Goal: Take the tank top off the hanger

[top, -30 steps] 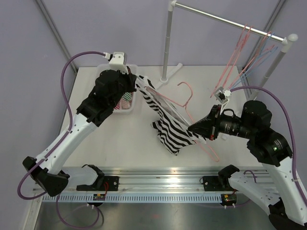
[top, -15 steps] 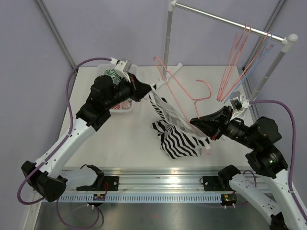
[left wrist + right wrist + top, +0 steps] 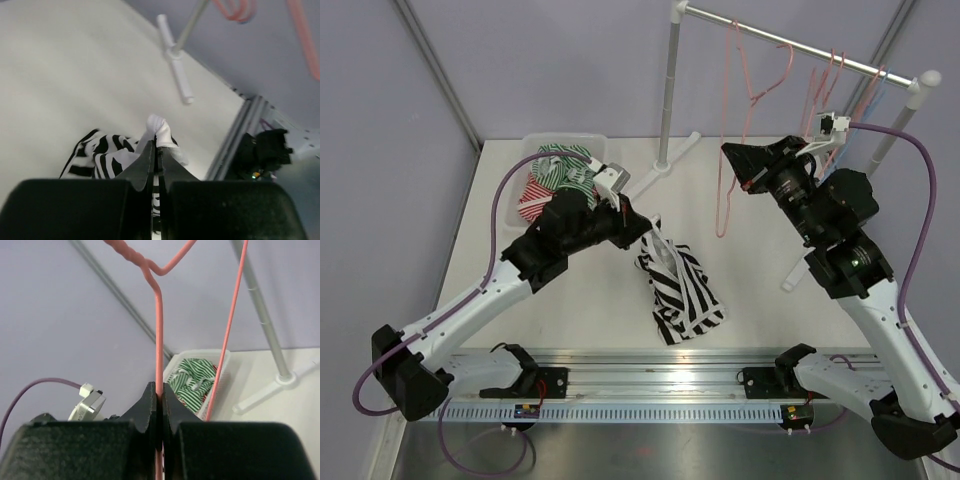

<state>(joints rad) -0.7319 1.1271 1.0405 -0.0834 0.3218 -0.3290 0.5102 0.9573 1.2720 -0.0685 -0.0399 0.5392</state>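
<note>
The black-and-white striped tank top (image 3: 682,296) lies crumpled on the table, one white strap pulled up into my left gripper (image 3: 653,224). In the left wrist view that gripper (image 3: 157,146) is shut on the strap, with the tank top (image 3: 102,152) below it. The pink hanger (image 3: 724,200) is bare and hangs high beside the rack's rail. My right gripper (image 3: 731,164) is shut on its wire. In the right wrist view the hanger (image 3: 159,335) runs straight up out of the shut right gripper (image 3: 159,390).
A white bin (image 3: 536,146) with green and red striped clothes stands at the back left, also seen as the bin (image 3: 219,360) in the right wrist view. The clothes rack's pole (image 3: 670,90) and foot (image 3: 175,70) stand behind. Several hangers (image 3: 830,80) hang on the rail.
My right arm has swung up and back, lifting the hanger out of the tank top to the rail. The left gripper moved right and lower, and the tank top sank onto the table.
</note>
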